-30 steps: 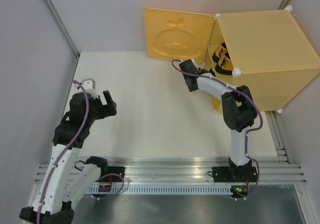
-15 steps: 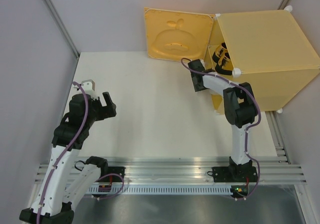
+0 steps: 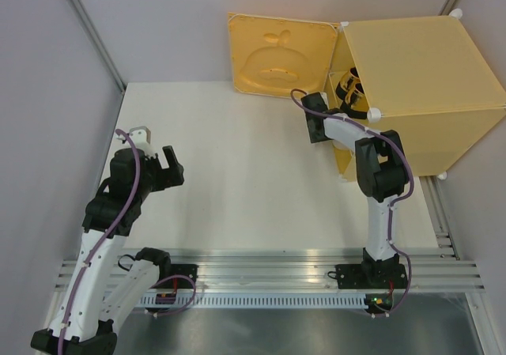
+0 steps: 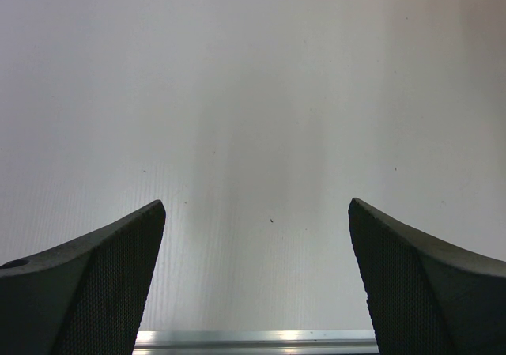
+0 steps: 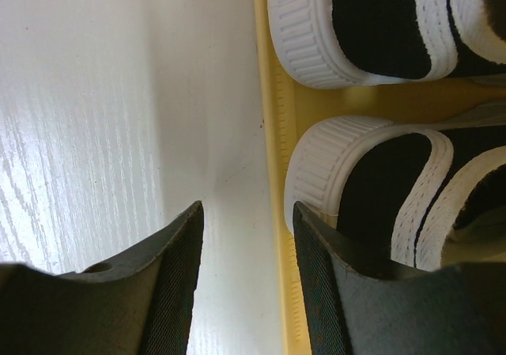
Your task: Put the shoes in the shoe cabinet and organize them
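Pale grey walls enclose a white table, and the yellow-orange shoe cabinet stands at its far right corner. The cabinet's door stands wide open to the left, with its embossed inner face showing.

Inside the opening, 2 shoes lie side by side near the front edge. The right wrist view shows them close up. Each has a white ribbed rubber rim and a black lining, and each rests on the cabinet's yellow floor just past its front lip.

The right gripper hangs just outside that opening, over the table beside the lip. Its jaws are parted a little with nothing between them. Whether its right-hand finger touches the nearer shoe cannot be told.

The left gripper is well apart from the cabinet, over the bare left part of the table, with its jaws spread wide and empty. In its wrist view, a metal rail runs along the bottom edge between the fingers.
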You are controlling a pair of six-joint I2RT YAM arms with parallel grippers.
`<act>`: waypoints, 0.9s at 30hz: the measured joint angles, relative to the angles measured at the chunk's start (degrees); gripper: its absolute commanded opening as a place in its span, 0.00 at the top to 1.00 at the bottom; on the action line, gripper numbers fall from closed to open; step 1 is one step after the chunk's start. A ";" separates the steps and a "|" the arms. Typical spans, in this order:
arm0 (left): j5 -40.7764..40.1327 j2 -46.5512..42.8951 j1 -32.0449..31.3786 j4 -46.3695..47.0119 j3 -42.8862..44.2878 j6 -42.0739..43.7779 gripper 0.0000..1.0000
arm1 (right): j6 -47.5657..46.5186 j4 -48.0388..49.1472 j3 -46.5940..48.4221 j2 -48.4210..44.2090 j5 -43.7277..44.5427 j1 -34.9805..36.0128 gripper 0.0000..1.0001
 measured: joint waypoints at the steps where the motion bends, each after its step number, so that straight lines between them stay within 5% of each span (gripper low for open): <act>1: -0.02 0.04 0.00 0.00 0.00 0.00 0.00 | 0.02 0.00 0.02 0.00 0.02 -0.11 0.45; 17: 0.00 0.96 0.00 0.02 0.02 0.00 0.00 | 0.48 -0.17 1.11 0.24 -3.89 -1.40 0.45; 27: 0.00 1.70 0.00 -0.02 0.09 0.02 0.00 | 0.63 1.60 10.19 2.99 -3.91 -0.55 0.44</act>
